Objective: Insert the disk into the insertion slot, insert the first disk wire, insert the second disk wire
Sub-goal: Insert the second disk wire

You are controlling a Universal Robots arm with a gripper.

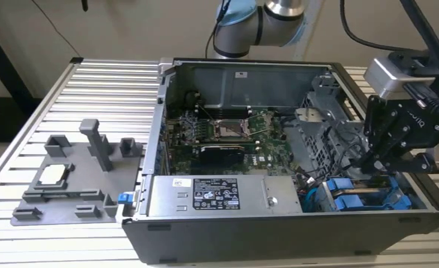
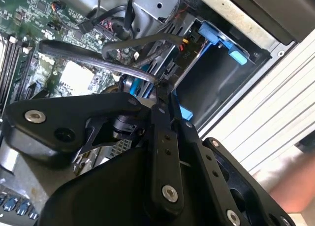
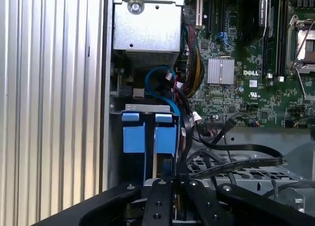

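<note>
First wrist view: flat silver-grey disk in its bright blue plastic frame (image 3: 166, 137) sits down in the narrow dark grey sheet-metal insertion slot (image 3: 142, 108), its blue tab level with that of a twin blue-framed drive (image 3: 133, 137) just beside it. Disk looks seated, so the work in hand reads as a wire step. Black tool (image 3: 166, 177) hangs over the disk's end, fingers drawn together and, as far as I can judge, clamped on the end of a black flat wire (image 2: 98, 62), which loops away over the board in the second wrist view. To do this well: keep the plug square to the disk's port, push straight along the port's axis with light force, and leave the loop slack so it neither drags the plug askew nor catches the slot's rim. Mind the loose bundle of black, yellow and red leads (image 3: 191, 76) near by. Beyond lie the silver power-supply box (image 3: 147, 31) and green motherboard (image 3: 236, 53), all inside the dark open computer case (image 1: 279, 240) on the slatted aluminium surface (image 1: 92, 95).
</note>
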